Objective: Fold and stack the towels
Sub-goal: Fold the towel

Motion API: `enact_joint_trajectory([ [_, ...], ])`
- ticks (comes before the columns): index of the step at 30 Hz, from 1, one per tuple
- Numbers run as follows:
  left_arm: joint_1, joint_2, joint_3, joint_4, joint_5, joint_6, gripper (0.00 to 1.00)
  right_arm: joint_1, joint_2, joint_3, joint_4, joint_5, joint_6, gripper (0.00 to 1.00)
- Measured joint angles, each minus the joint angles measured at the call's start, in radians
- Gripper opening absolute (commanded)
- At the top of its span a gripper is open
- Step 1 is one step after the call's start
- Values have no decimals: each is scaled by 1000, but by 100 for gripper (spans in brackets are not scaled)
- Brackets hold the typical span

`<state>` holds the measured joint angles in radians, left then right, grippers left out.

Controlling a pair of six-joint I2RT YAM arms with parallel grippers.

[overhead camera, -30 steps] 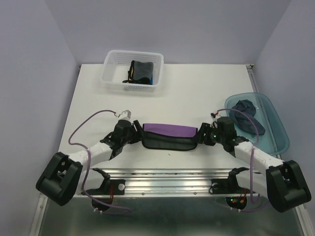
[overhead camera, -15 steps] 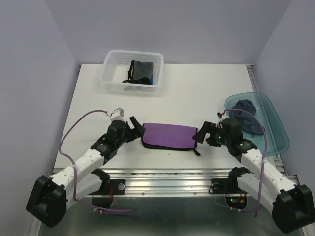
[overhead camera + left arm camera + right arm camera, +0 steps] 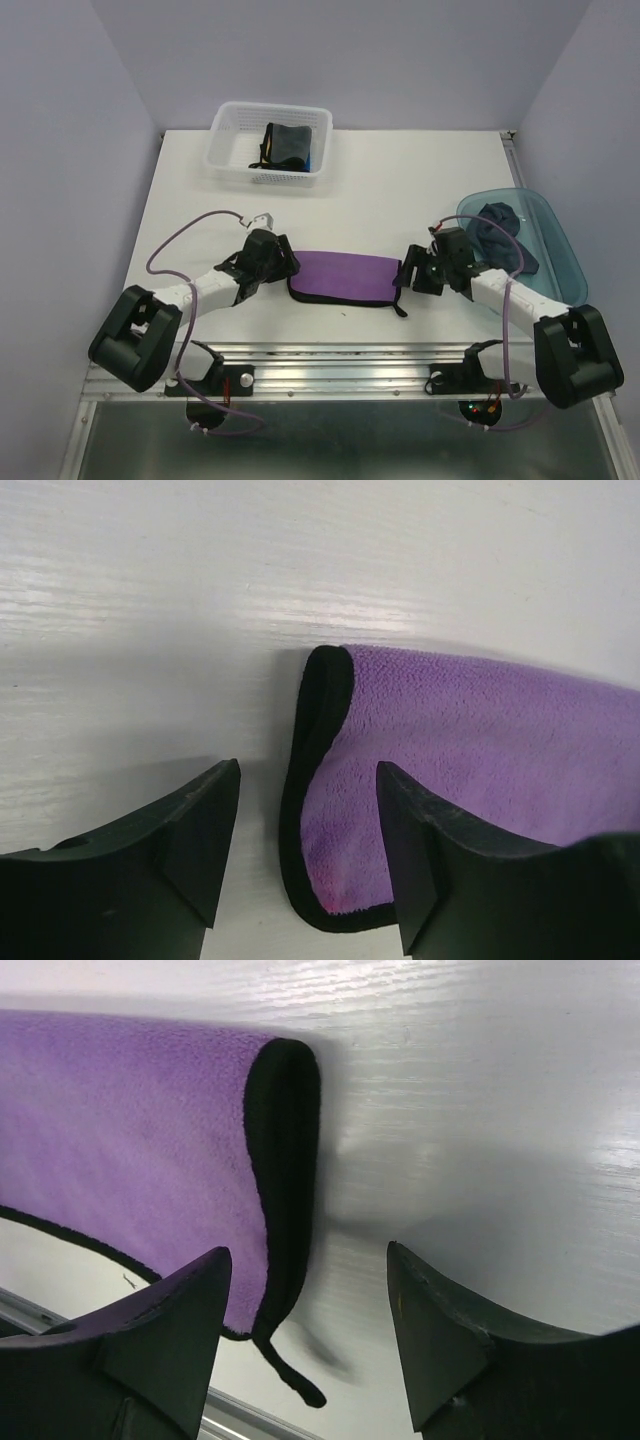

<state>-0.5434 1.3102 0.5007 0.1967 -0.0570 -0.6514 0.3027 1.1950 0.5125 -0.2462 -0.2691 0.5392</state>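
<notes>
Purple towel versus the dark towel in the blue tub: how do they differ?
The purple towel lies flat, folded into a strip on the table; the dark navy towel sits crumpled in the blue tub. The purple towel shows black edging; the dark navy towel looks plain. Neither is gripped.

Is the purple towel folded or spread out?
Folded. The purple towel lies as a narrow band, and its end in the right wrist view is a rounded double layer.
</notes>
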Motion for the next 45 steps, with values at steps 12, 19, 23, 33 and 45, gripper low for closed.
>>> enact_joint_trajectory([
  [12,0,116,12,92,34,12,22,31,126,23,89,-19,14,38],
  [19,0,123,6,113,70,9,6,39,141,23,88,-11,23,12],
  [23,-2,123,-5,129,87,5,1,39,116,23,73,3,24,1],
  [33,-63,123,-28,182,117,-24,0,70,11,125,-26,3,-12,1],
  [45,-105,148,-28,229,127,-61,0,323,98,321,-56,-27,-10,1],
])
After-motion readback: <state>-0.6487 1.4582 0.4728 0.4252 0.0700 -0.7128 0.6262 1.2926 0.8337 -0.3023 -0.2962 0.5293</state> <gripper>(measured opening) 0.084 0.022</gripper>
